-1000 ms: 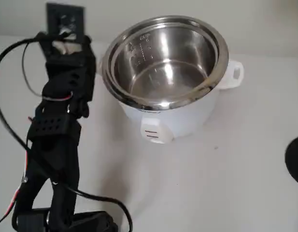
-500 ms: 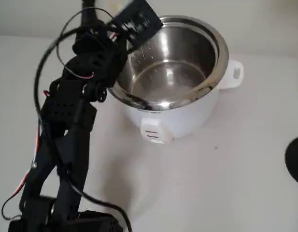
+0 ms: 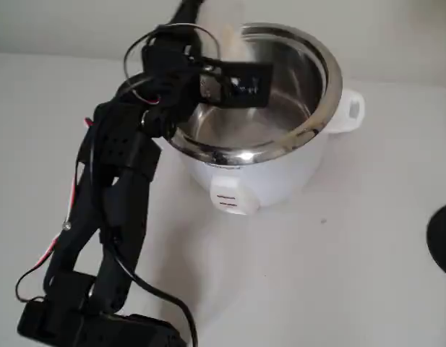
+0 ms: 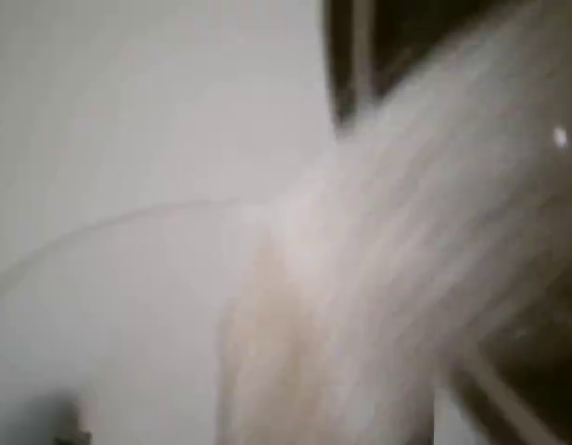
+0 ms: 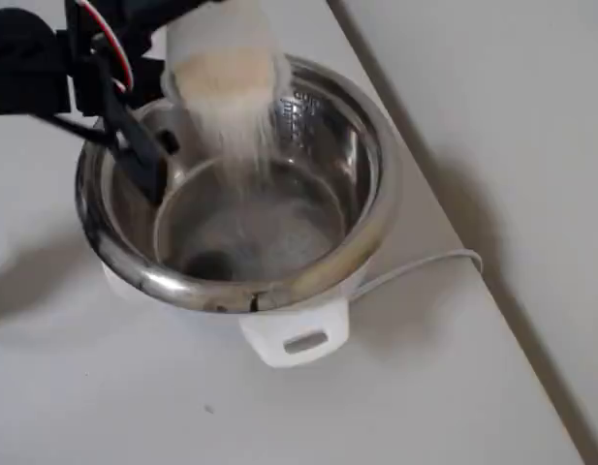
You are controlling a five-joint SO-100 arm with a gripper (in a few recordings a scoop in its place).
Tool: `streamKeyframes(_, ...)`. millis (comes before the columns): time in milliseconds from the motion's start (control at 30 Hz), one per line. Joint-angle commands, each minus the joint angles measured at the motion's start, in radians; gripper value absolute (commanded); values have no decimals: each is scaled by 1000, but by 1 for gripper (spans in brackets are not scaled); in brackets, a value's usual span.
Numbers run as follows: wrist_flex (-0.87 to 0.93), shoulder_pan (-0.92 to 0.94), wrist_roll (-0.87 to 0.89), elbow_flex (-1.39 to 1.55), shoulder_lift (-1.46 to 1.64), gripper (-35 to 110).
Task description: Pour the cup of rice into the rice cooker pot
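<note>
The rice cooker pot (image 3: 320,54) (image 5: 376,194), shiny steel, sits in its white cooker body (image 3: 273,177). My black gripper (image 3: 208,36) (image 5: 168,29) is over the pot's left side, shut on the cup (image 5: 221,44). The whitish cup (image 3: 228,40) is tilted mouth down above the pot and shows blurred. Rice (image 5: 236,126) falls from it in a pale stream, and some grains lie on the pot's bottom (image 5: 274,228). One black finger (image 5: 143,165) hangs inside the rim. In the wrist view the rice (image 4: 360,306) is a whitish smear.
The cooker's side handle (image 3: 350,108) sticks out to the right and its front latch (image 5: 294,339) faces the camera. A white cord (image 5: 415,266) runs from the cooker toward the table edge. A dark round object (image 3: 443,238) lies at the right edge.
The arm has swung from the cooker's left side to over the pot. The cup has tipped and rice now streams into the pot.
</note>
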Motion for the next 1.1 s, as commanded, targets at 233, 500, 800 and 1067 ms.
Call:
streamKeyframes(233,9,29,275,-137,-20,11)
streamKeyframes(500,48,66,414,-161,-40,11)
streamKeyframes(800,54,69,434,-161,-72,11)
streamKeyframes(1067,-38,-87,-176,-179,-25,11)
